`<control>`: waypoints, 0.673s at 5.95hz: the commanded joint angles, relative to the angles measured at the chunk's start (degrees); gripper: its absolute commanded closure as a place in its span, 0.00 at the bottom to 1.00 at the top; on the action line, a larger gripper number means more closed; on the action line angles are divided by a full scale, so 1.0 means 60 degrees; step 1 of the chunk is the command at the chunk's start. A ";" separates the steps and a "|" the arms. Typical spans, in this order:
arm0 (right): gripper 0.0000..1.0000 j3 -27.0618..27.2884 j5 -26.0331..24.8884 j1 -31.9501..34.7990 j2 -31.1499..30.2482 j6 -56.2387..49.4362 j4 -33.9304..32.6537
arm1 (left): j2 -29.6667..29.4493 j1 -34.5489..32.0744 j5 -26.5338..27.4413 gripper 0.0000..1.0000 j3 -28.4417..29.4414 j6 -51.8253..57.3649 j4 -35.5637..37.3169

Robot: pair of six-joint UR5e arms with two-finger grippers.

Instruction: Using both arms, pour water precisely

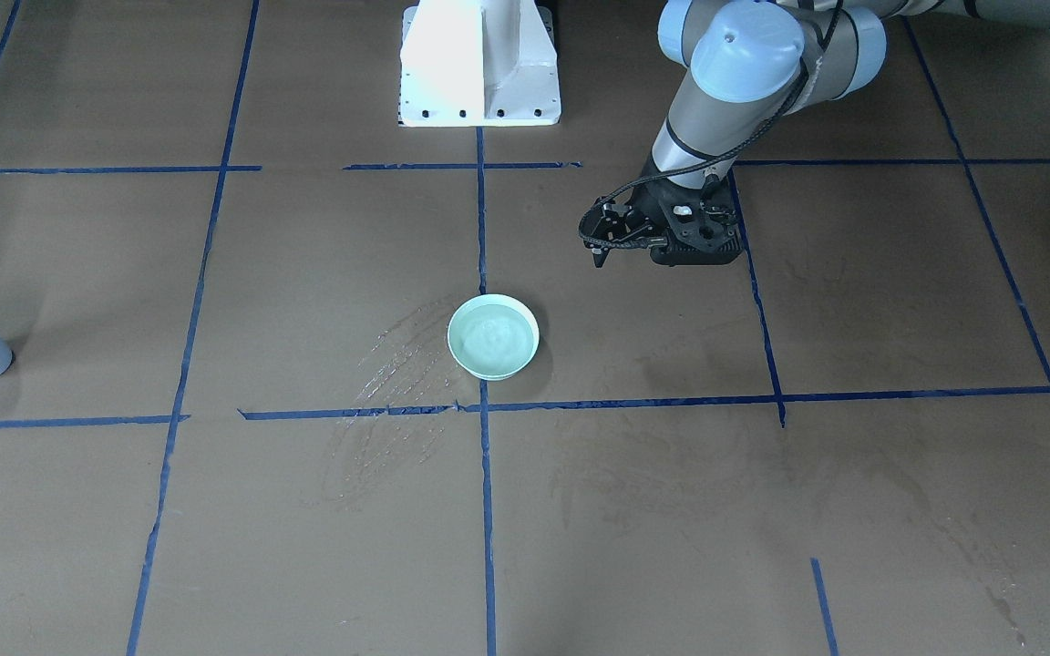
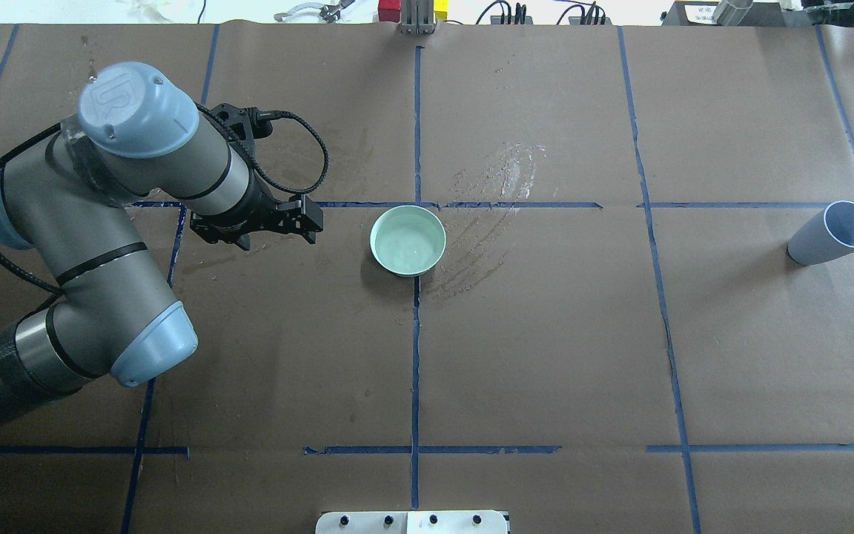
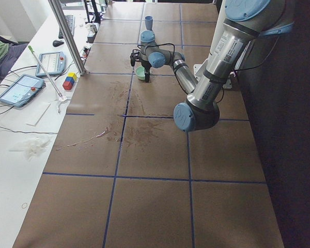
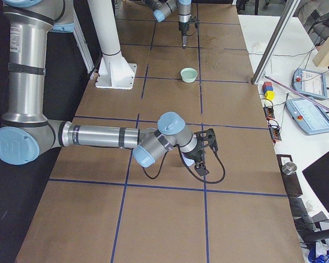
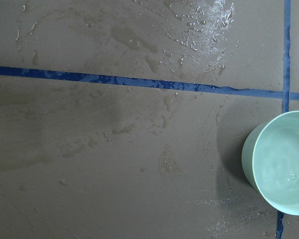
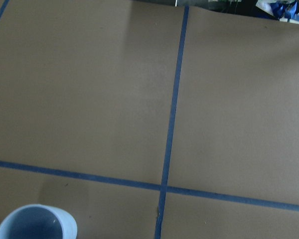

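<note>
1. Overhead: brown paper covers the counter [image 2: 545,356], gridded with blue tape [image 2: 414,334]. The water [image 2: 408,248] lies in a mint bowl [image 2: 379,241] at mid-counter. Glistening streak marks [image 2: 501,178] are just beyond it. The left arm [image 2: 101,245] holds the left fingers [image 2: 310,222] near the bowl. They are apart. A grey-blue cup [image 2: 831,233] stands well apart, far right.
2. Front: a white pedestal [image 1: 479,64] sits behind the bowl.
3. Left end: a white side counter [image 3: 20,129] carries tablets [image 3: 18,89] and coloured blocks [image 3: 68,81] beside a metal post [image 3: 67,36].
4. Right end: the right arm [image 4: 98,136] reaches high over the paper. The right fingers [image 4: 202,164] are wide open.
5. Left wrist: wet blotches [image 5: 134,40] darken the paper beside the bowl.
6. Right wrist: plain paper, a tape crossing, and the cup's rim at the lower left corner.
</note>
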 commanded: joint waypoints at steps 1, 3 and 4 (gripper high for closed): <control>0.00 0.0751 0.0353 0.0231 0.0707 -0.2353 -0.4468 | -0.0315 0.0153 0.0029 0.00 0.0265 -0.0034 -0.0003; 0.00 0.0755 0.0324 0.0348 0.1911 -0.4237 -0.7853 | -0.0785 0.0532 0.0567 0.00 0.0836 -0.0604 -0.0046; 0.00 0.0755 0.0324 0.0349 0.1769 -0.4240 -0.7848 | -0.1150 0.0549 0.0586 0.00 0.1375 -0.1040 -0.0380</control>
